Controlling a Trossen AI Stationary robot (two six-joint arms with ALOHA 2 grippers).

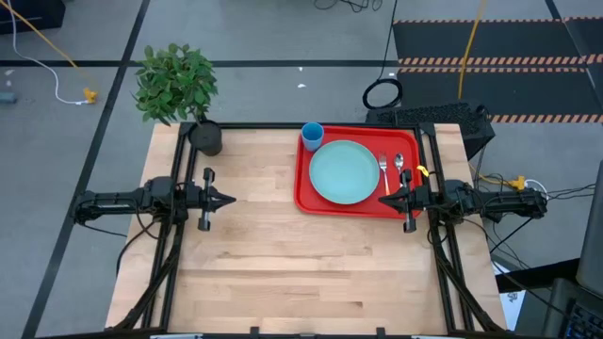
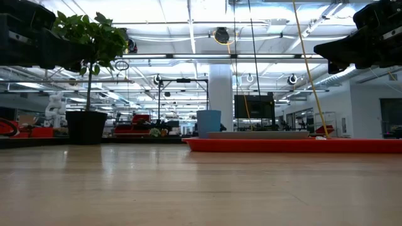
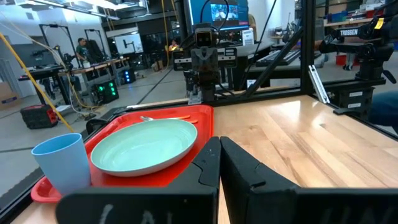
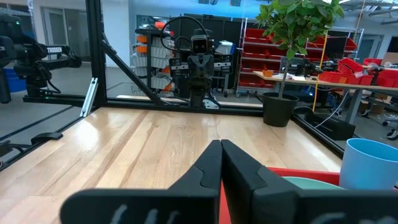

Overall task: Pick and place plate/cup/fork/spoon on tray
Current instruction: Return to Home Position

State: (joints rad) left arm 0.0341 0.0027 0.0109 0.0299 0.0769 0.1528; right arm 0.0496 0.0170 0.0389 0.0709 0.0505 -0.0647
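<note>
All tableware sits on the bright red rectangular plastic tray (image 1: 303, 193), upper right of frame.
Pale teal round plate (image 1: 344, 172) centre; blue cylindrical cup (image 1: 312, 137) upper-left corner; orange-handled fork (image 1: 383, 172) and spoon (image 1: 400, 168) right; left tool (image 1: 226, 199) and right tool (image 1: 384, 200) pinched narrow, empty.

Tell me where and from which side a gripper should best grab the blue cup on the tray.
Probably from straight above. The cup stands upright and open-topped in a corner of the red tray, with the plate close beside it. Pinching one wall at the rim, one finger inside and one outside, on the side away from the plate, looks safest.
</note>
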